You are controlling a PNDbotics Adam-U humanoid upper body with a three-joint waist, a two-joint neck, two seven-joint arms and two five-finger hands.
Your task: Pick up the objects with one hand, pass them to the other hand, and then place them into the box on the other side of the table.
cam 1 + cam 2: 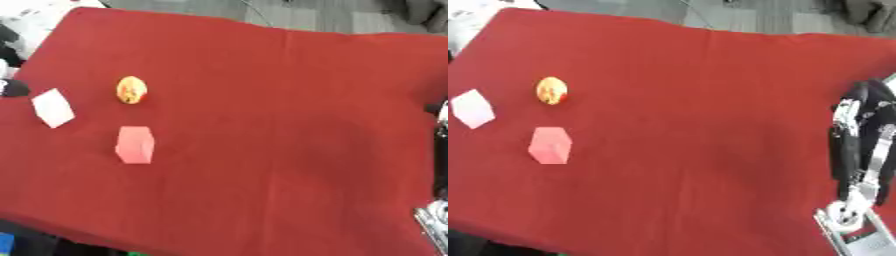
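Nothing is picked yet — yellow ball (131, 90), pink block (135, 145), white block (53, 107) lie untouched; my right hand (861, 145) hangs with straight fingers, empty.

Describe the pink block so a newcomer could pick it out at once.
On the red tablecloth, look to the left side, where three small things lie apart. The pink block is nearest the front edge, below the yellow-orange round thing and right of the white block; only it is pink.
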